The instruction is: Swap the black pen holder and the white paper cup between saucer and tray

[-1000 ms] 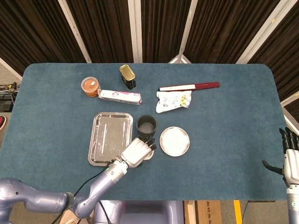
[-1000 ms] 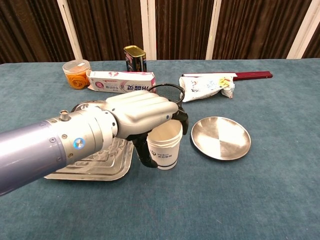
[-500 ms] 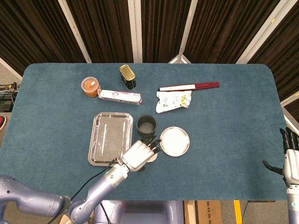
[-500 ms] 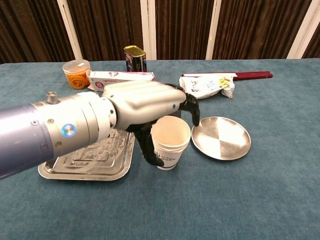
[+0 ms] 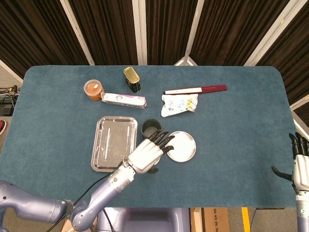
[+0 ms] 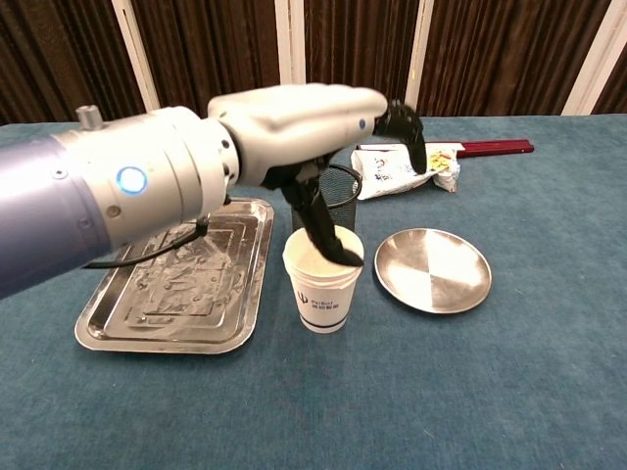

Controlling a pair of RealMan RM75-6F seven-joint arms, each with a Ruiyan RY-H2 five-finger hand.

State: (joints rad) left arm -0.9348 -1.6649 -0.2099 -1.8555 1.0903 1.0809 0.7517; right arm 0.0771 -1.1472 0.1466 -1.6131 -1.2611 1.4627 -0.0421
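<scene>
The white paper cup (image 6: 322,290) stands upright on the table cloth between the steel tray (image 6: 176,284) and the round saucer (image 6: 433,271). My left hand (image 6: 306,116) hovers above it with fingers stretched out and holds nothing. One dark finger hangs down to the cup's rim. The black mesh pen holder (image 6: 339,189) stands just behind the cup, partly hidden by that hand. In the head view the left hand (image 5: 147,154) covers the cup, and the pen holder (image 5: 150,127) shows beyond its fingertips. My right hand (image 5: 301,166) is at the table's right edge, fingers apart, empty.
Along the far side lie an orange tub (image 5: 93,89), a tin can (image 5: 132,79), a long white box (image 5: 123,100), a snack packet (image 5: 178,104) and a red and white stick-shaped pack (image 5: 195,90). The tray (image 5: 114,143) and saucer (image 5: 181,146) hold nothing.
My left hand has let go of the paper cup and risen above it, fingers spreading. The cup stays upright on the cloth. The right hand has not moved.
</scene>
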